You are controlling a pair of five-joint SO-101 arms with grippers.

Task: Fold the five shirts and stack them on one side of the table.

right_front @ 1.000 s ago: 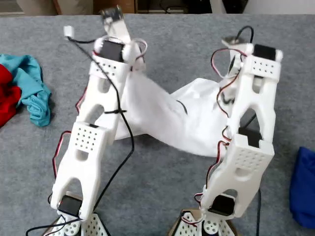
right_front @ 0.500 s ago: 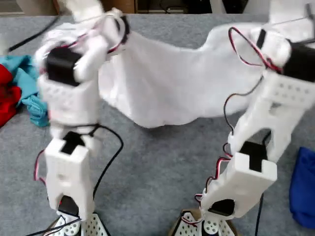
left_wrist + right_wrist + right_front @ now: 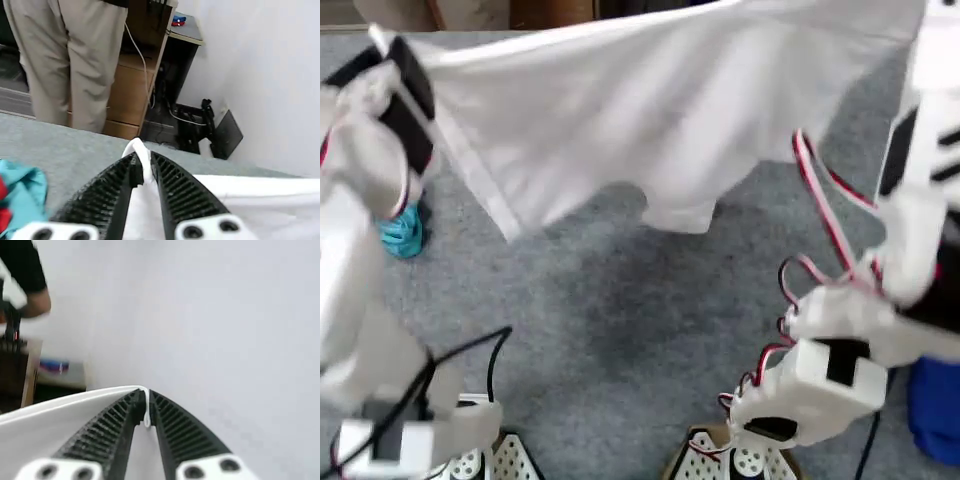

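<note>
A white shirt [image 3: 640, 110] hangs stretched high over the grey table [image 3: 610, 320] between my two raised arms. My left gripper [image 3: 142, 167] is shut on one corner of the white shirt [image 3: 250, 200], a fold of cloth pinched between its black ribbed fingers [image 3: 107, 192]. My right gripper [image 3: 145, 410] is shut on the opposite corner, with the white shirt [image 3: 55, 430] running off from its fingers [image 3: 180, 430]. The shirt's lower hem dangles clear above the table. A teal shirt [image 3: 400, 230] lies at the table's left side, and a blue shirt [image 3: 935, 410] lies at the right edge.
The arms' bases [image 3: 740, 460] stand at the table's near edge with loose cables. A person in beige trousers [image 3: 70, 60] stands behind the table beside a wooden cabinet [image 3: 132, 85]. A bit of teal and red cloth [image 3: 15, 195] lies below the left gripper.
Both arms have lifted the white shirt from the table and raised it high, pulling it taut between them. The red cloth at the left is now hidden behind the left arm.
</note>
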